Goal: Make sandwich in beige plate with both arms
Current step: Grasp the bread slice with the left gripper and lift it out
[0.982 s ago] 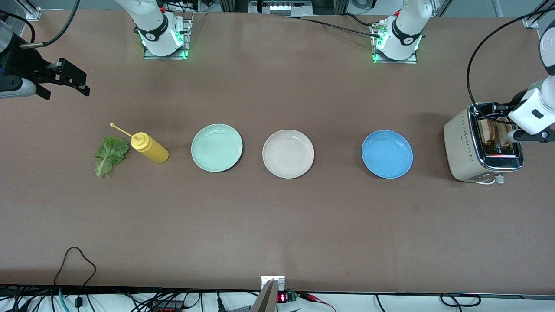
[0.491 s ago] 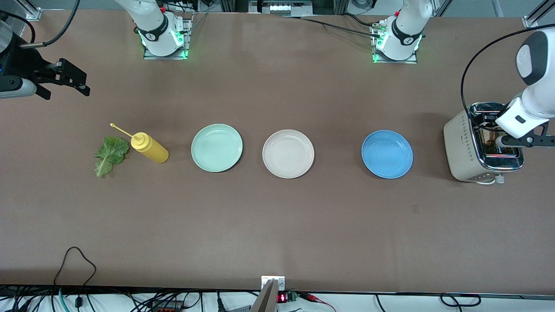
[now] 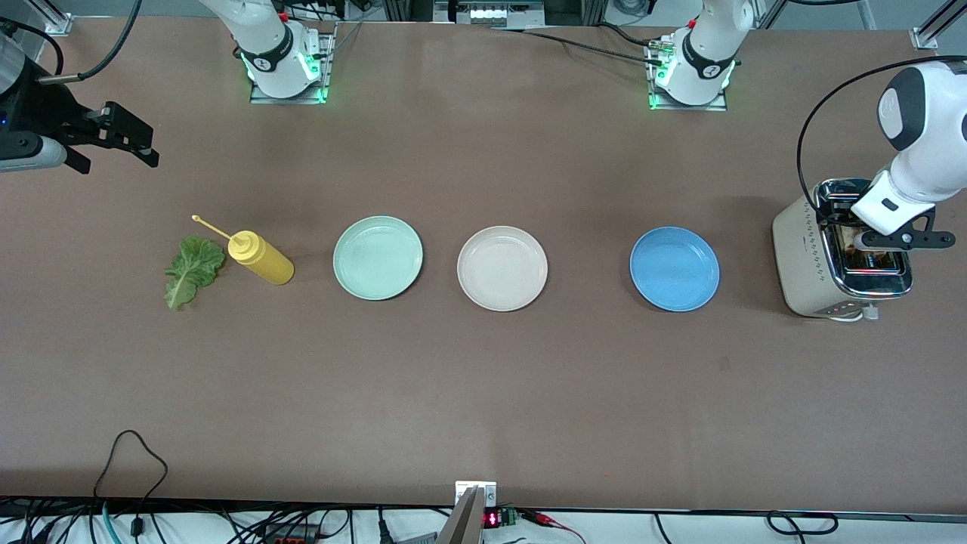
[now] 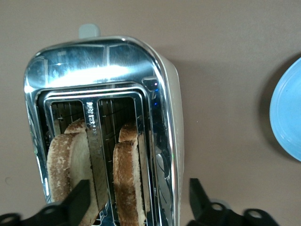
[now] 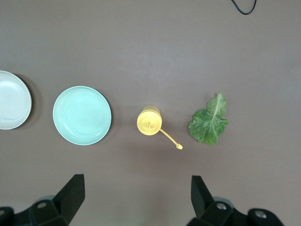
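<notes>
Two toast slices [image 4: 127, 183] stand upright in the toaster [image 3: 812, 257] at the left arm's end of the table; the beige plate [image 3: 502, 268] sits bare mid-table. Left end effector [image 4: 138, 202] hovers over the slots, fingers apart. Right end effector [image 3: 125, 140] waits, spread. Toast looks light, stiff, crumbly: pinch the flat faces near the top edge.

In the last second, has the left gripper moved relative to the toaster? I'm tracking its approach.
Yes. The left gripper has shifted toward the right arm's end, now over the toaster slots holding the toast slices.
</notes>
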